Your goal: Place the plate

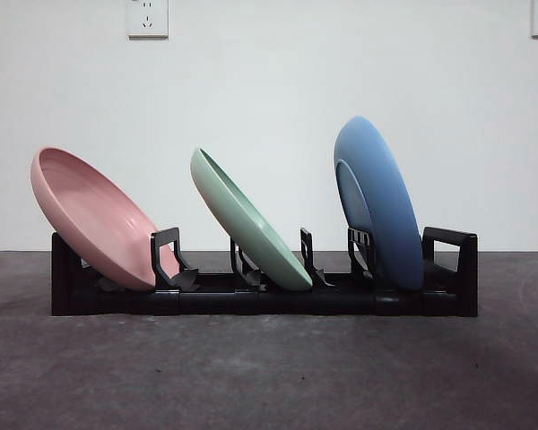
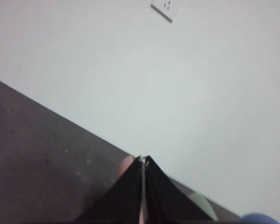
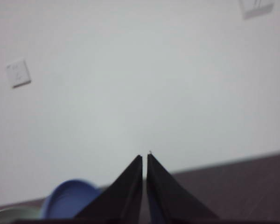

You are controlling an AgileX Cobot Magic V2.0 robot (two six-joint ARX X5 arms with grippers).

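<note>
A black dish rack (image 1: 448, 269) stands on the dark table. A pink plate (image 1: 90, 215) leans in its left slot, a green plate (image 1: 251, 224) in the middle slot and a blue plate (image 1: 381, 202) stands nearly upright in the right slot. Neither arm shows in the front view. My left gripper (image 2: 143, 159) is shut and empty, raised, with a pink plate edge (image 2: 126, 164) just behind its tips. My right gripper (image 3: 144, 156) is shut and empty, raised, with the blue plate's rim (image 3: 67, 196) beside it.
Wall sockets (image 1: 148, 16) sit high on the white wall behind. The dark table (image 1: 269, 376) stretches in front of the rack.
</note>
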